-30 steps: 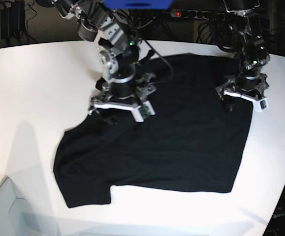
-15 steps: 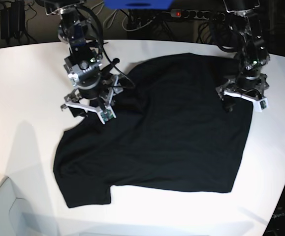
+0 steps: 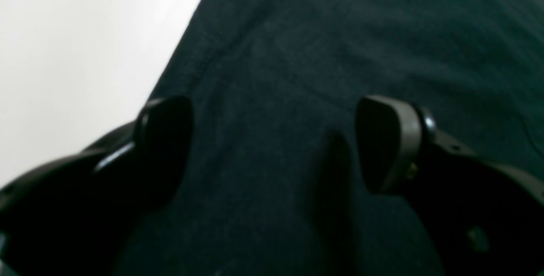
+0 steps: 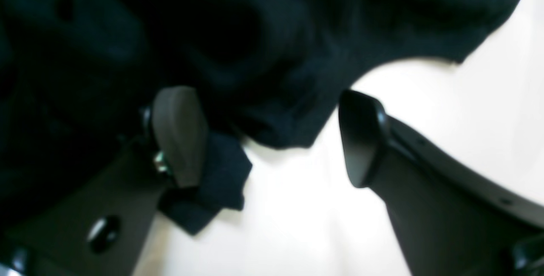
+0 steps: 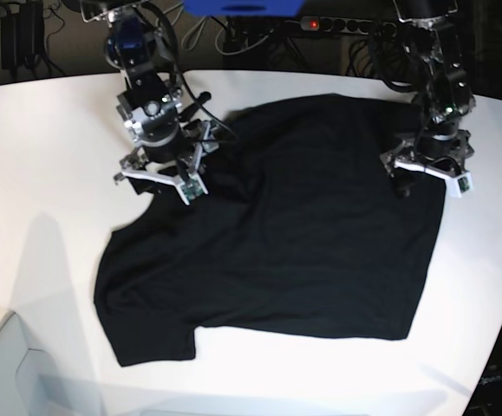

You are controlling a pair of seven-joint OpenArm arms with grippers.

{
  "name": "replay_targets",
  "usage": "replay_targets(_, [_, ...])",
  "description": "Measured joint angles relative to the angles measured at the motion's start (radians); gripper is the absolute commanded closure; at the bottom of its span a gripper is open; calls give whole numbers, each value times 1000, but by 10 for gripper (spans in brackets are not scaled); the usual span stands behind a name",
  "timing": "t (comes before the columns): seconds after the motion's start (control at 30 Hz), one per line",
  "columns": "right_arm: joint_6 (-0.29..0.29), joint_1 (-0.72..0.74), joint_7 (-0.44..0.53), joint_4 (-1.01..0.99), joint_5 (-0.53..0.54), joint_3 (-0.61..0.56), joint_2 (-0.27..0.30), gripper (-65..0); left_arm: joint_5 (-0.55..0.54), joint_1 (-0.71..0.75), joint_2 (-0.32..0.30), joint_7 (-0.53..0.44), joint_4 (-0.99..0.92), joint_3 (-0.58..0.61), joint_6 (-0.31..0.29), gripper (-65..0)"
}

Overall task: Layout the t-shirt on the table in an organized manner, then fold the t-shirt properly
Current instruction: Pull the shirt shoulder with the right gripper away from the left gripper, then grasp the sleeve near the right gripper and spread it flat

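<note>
Spreading is the step in hand: the black short-sleeved cloth t-shirt (image 5: 277, 234) lies mostly flat, plain side up, on the large white tabletop (image 5: 51, 156). Both the right gripper (image 4: 272, 140) and left gripper (image 3: 272, 140) hover spread, holding nothing. Far-left cloth looks bunched, probably; next, pinch and pull it outward.

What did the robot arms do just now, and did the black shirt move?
The right tool swung from over the middle of the t-shirt out to its edge, toward the table's far side. Now it hangs open over a bunched edge, gripping nothing. The shirt's edge there looks slightly shifted; the rest lies spread as before. The left tool stayed put, open above the other edge.
</note>
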Motion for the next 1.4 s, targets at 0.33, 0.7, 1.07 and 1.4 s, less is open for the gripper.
replay_targets(0.33, [7, 38, 12, -26, 3, 102, -2, -39, 7, -36, -5, -58, -82, -2, -4, -583])
replay_targets(0.7, [7, 53, 12, -13, -2, 352, -3, 0, 7, -57, -11, -117, -130, 1, -11, -583])
replay_targets(1.07, [8, 92, 15, 74, 6, 484, 17, 0, -1, -55, -33, -105, -132, 4, -19, -583])
replay_targets(1.4, [9, 20, -62, 55, 4, 509, 26, 0, 0, -55, -32, -105, -133, 5, -19, -584])
